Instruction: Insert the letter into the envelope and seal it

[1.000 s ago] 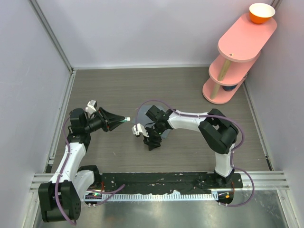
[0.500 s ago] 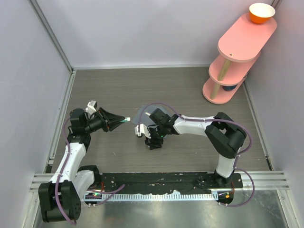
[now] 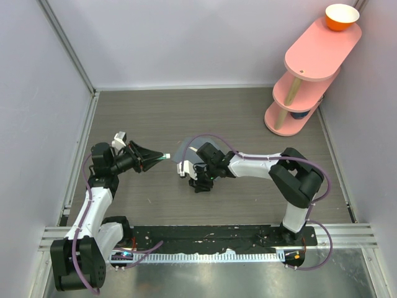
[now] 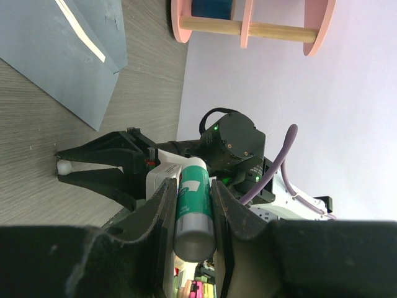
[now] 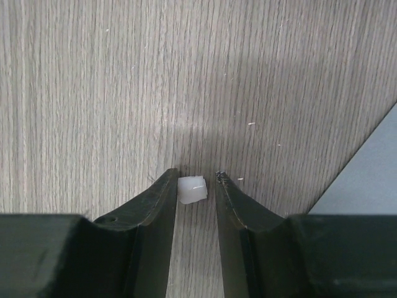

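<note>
My left gripper [image 3: 160, 157] is shut on a green-and-white glue stick [image 4: 193, 205], held uncapped above the table and pointing right. The slate blue-grey envelope [image 3: 183, 151] lies flat mid-table, partly under my right arm. It also shows in the left wrist view [image 4: 62, 56] with a pale strip across it, and in a corner of the right wrist view [image 5: 372, 180]. My right gripper [image 3: 198, 186] is down at the table in front of the envelope. Its jaws straddle a small white cap [image 5: 192, 190], which touches one finger, with a gap to the other. No loose letter sheet shows.
A pink three-tier shelf [image 3: 310, 68] stands at the back right, with an orange bowl [image 3: 342, 17] on its top tier and a blue object [image 3: 299, 115] low down. Grey walls close in the left, back and right sides.
My right arm has stretched out, its elbow moving right, and its gripper has settled lower at the table around the white cap. The left arm with the glue stick has not moved.
</note>
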Controlling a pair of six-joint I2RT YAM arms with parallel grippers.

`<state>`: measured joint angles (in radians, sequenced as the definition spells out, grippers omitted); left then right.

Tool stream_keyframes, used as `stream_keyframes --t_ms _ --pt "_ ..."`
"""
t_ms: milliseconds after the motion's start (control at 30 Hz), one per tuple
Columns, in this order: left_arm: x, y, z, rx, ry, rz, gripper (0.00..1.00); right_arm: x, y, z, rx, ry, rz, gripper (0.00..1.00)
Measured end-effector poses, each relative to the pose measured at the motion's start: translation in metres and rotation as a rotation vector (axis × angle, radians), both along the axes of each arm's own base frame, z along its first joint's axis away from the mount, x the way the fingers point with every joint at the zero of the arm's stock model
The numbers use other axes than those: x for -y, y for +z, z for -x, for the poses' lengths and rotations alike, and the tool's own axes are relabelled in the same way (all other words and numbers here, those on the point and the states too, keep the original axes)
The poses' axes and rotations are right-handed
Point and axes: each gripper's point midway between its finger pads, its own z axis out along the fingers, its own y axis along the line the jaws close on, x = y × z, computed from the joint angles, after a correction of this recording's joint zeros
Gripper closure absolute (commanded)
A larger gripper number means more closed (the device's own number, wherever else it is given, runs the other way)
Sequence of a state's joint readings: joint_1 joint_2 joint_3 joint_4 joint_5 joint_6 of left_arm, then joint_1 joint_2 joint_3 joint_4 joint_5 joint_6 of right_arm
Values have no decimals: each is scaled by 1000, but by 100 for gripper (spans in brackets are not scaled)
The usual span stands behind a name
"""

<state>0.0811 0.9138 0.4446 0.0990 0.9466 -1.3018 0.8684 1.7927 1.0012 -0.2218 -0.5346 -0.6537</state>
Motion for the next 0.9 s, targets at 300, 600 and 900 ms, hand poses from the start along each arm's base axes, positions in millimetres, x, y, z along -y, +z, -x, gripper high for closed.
stream_keyframes --t_ms 300,600,900 --pt "0 -1 0 -2 0 0 100 6 1 3 16 -10 7 42" --pt "0 -2 2 2 0 0 100 21 2 10 -26 -78 42 42" --pt "0 -3 4 3 1 -1 100 21 2 10 -36 -89 43 43"
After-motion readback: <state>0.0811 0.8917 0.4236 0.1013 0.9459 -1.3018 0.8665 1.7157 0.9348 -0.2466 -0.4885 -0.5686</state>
